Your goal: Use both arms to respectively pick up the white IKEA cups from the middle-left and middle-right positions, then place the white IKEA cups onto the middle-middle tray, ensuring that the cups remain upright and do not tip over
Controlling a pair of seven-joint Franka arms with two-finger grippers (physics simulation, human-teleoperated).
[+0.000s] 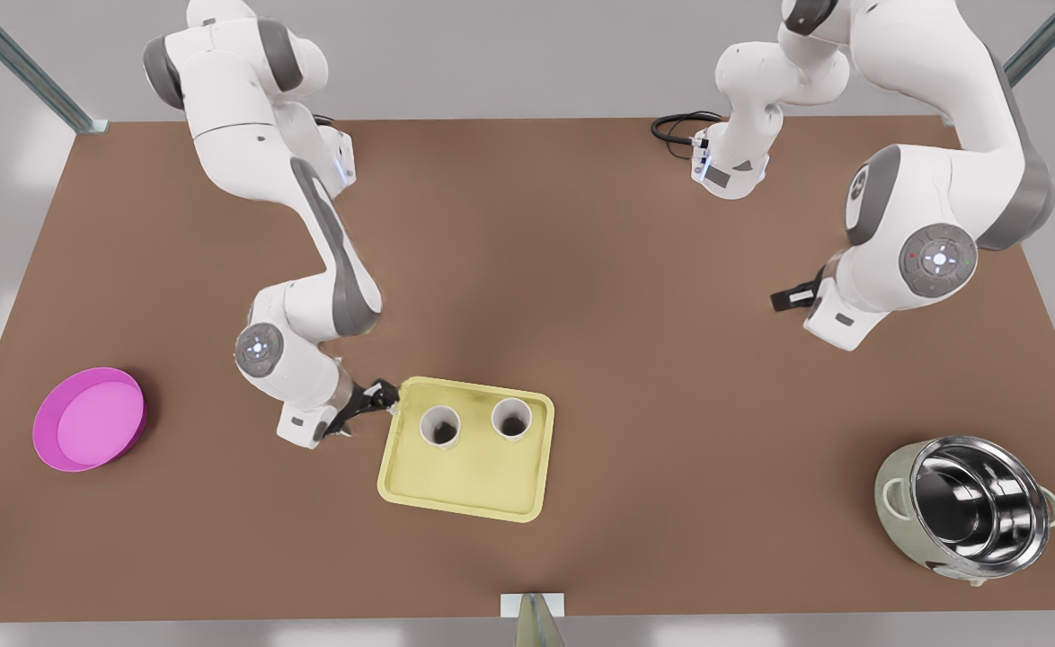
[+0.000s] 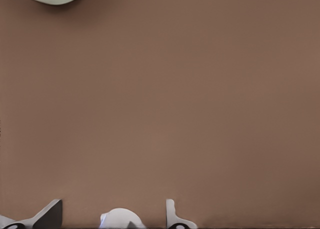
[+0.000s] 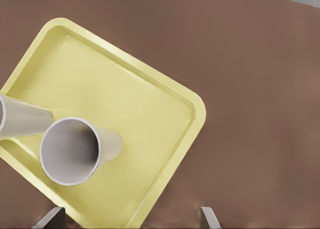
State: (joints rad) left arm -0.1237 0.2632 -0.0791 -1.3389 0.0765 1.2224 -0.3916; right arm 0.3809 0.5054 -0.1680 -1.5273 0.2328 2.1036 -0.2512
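**Both cups upright on tray**

Right claw [image 1: 370, 402] gapes empty at the tray [image 1: 469, 505] rim. The near cup [image 1: 439, 425] is just ahead and the far cup [image 1: 511, 418] is beyond it. Left claw [image 1: 793, 296] hangs wide and empty over open table [image 1: 635, 359], well apart from the tray.

Cups [image 1: 440, 425] side by side on tray [image 1: 465, 485]

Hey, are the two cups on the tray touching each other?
Apart. In the front view a strip of bare tray shows between one cup and the other cup.
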